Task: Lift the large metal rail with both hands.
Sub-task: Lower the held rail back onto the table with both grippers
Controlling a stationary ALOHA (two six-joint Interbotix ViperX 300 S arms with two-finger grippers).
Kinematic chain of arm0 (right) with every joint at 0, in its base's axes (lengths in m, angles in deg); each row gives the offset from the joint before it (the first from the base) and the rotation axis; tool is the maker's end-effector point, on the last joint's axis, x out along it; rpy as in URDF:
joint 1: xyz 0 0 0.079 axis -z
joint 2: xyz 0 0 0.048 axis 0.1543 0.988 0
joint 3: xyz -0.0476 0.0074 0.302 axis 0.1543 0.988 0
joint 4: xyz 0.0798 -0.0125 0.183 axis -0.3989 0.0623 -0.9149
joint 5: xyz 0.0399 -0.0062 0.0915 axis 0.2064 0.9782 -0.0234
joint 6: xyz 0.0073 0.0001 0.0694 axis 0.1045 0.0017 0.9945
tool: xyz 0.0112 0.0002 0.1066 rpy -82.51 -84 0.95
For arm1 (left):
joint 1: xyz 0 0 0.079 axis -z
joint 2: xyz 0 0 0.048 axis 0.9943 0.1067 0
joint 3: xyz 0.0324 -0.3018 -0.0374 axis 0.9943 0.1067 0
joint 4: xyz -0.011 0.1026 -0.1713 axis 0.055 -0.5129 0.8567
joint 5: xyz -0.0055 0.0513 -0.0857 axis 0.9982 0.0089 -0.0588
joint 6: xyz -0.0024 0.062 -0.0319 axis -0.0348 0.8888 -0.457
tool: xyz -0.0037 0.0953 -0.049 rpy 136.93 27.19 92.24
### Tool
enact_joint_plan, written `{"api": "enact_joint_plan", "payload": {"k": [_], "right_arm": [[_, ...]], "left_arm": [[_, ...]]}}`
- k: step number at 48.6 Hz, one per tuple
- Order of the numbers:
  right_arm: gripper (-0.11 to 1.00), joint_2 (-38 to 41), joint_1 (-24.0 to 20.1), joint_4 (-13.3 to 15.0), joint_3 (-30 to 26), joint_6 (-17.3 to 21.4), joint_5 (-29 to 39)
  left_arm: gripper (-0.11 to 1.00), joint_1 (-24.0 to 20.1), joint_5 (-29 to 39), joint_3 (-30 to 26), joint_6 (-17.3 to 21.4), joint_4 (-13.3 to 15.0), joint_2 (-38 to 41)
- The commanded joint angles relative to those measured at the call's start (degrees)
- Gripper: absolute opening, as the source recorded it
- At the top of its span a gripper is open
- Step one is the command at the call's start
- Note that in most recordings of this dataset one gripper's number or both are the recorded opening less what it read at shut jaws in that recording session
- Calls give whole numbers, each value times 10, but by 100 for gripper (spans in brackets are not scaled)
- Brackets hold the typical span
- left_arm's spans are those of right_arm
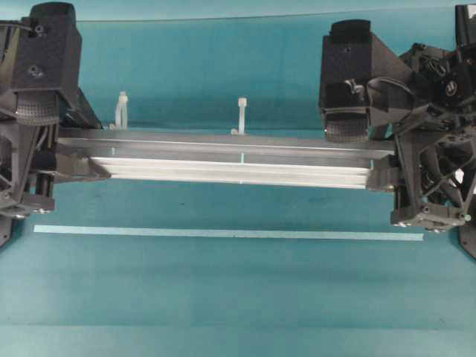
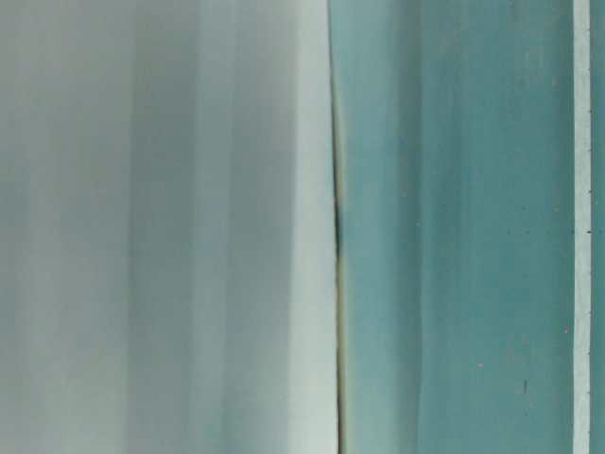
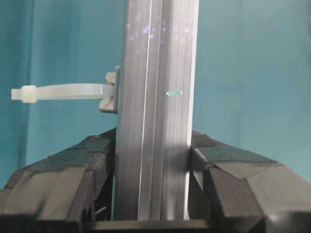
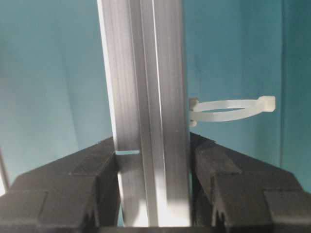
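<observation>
Left gripper (image 3: 151, 194) and right gripper (image 4: 153, 194) jaws each pinch the large metal rail (image 1: 230, 160).

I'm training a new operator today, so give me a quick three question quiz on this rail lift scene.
1. True or false: both grippers are closed on the rail.
2. What pale strip lies on the table, nearer the camera than the rail in the overhead view?
3. White pegs visible overhead: A one, B two, C five?

Key:
1. True: left gripper and right gripper clamp its ends.
2. The tape strip.
3. B; two pegs.
</observation>
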Motion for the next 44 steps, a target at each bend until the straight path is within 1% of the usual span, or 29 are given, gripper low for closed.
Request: {"api": "enact_joint_plan", "payload": {"k": [1, 6, 12, 16, 21, 27, 36, 44], "right_arm": [[39, -1, -3, 2, -13, 2, -11], [39, 0, -3, 1, 9, -2, -26], [39, -2, -3, 1, 67, -6, -79], [39, -2, -4, -2, 112, -6, -113], [39, -4, -3, -2, 158, -7, -159], [39, -5, 0, 2, 205, -11, -193], [39, 0, 10, 6, 261, -14, -231], [39, 8, 11, 6, 304, -18, -296]], "left_arm": [[37, -1, -15, -6, -4, -3, -1], [37, -3, -28, 32, -7, -3, -1], [37, -3, -59, 80, -10, -3, -2], [37, -3, -96, 107, -10, -3, 0], [37, -3, -119, 128, -10, -4, 3], [37, -4, -128, 149, -10, -4, 11], [37, -6, -161, 191, -10, -5, 48], [37, -6, -211, 230, -10, -5, 90]]}}
